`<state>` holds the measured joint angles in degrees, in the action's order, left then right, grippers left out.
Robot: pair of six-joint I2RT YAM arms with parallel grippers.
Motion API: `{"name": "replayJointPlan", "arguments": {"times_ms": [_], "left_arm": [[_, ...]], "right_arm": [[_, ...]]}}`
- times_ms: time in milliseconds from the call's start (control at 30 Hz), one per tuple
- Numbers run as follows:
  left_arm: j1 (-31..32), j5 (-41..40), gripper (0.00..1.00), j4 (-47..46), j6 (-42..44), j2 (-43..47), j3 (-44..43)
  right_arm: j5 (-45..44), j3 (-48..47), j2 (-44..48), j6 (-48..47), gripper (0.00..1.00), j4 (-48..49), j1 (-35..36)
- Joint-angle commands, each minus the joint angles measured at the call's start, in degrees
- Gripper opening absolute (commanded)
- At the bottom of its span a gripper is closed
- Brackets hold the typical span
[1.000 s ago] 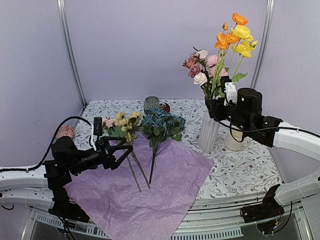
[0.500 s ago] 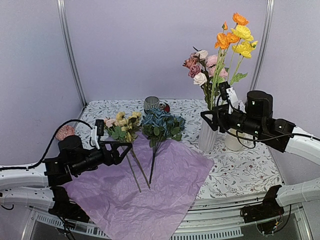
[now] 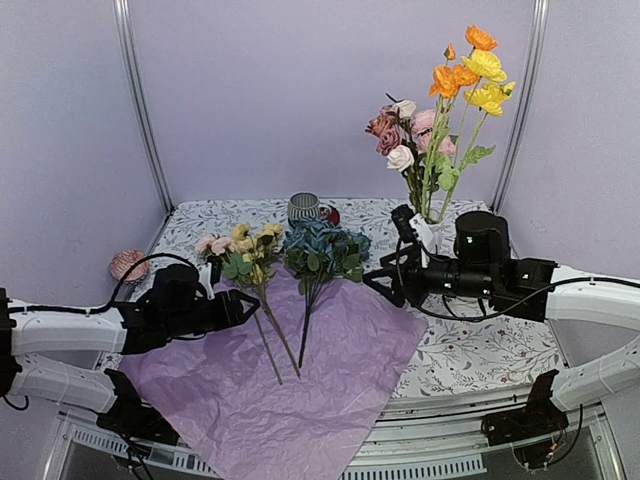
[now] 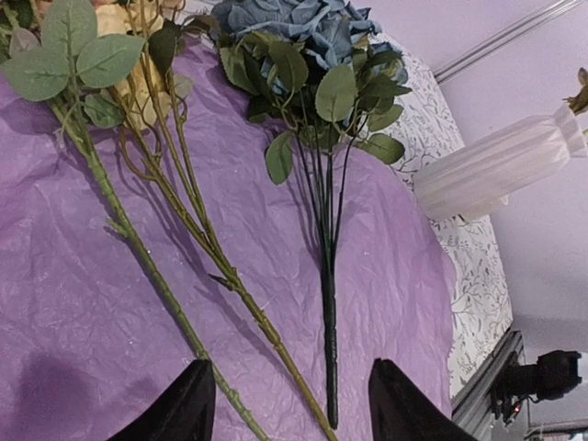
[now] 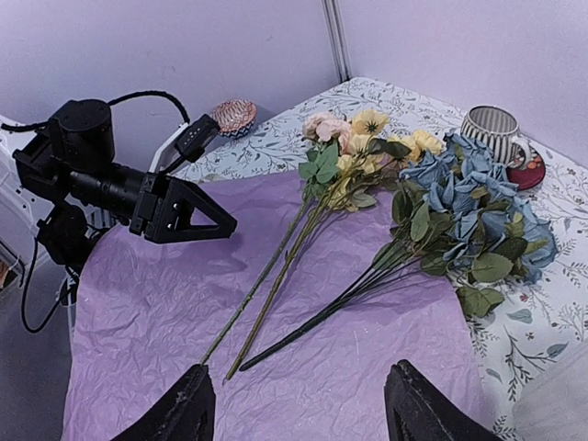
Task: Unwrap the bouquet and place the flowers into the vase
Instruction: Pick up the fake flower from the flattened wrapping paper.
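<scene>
Right end effector [image 5: 296, 397] has swung off the vase [image 4: 496, 167] of flowers [image 3: 440, 120] — it and left end effector [image 4: 289, 404] gape empty.

The left arm [image 3: 70, 325] lies low along the desk's left edge, its forearm reaching in toward the middle; the left claw [image 3: 238, 305] points right, level with the desk, jaws standing apart; its dark wedge-shaped fingertips [image 4: 188, 413] grip nothing; the right arm [image 3: 590, 300] comes in from the desk's right edge, bent at the elbow, wrist held level; the right claw [image 3: 385, 283] points left toward the other, jaws likewise parted and empty.
</scene>
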<state>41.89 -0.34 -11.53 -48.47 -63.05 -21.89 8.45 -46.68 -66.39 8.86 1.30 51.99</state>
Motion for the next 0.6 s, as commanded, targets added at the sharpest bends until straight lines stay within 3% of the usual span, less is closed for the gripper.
{"name": "replayJointPlan", "arguments": {"times_ms": [0, 300, 500, 567], "left_arm": [[-1.2, 1.7, 0.60, 0.9, -3.1, -5.5, -4.2], [-1.8, 2.0, 0.48, 2.6, -4.8, -15.7, -9.6], [-1.9, -4.5, 0.47, 6.8, -9.1, -17.8, -10.6], [-2.2, -6.2, 0.43, 6.9, -10.0, -17.6, -10.1]], "right_arm": [[2.7, 1.3, -3.0, 2.0, 0.65, 6.3, 1.2], [2.6, 2.9, -6.2, 3.4, 0.64, 9.4, 1.9], [2.3, 3.6, -6.6, 3.4, 0.64, 10.1, 1.9], [2.3, 3.8, -6.8, 3.4, 0.64, 10.4, 1.9]]}}
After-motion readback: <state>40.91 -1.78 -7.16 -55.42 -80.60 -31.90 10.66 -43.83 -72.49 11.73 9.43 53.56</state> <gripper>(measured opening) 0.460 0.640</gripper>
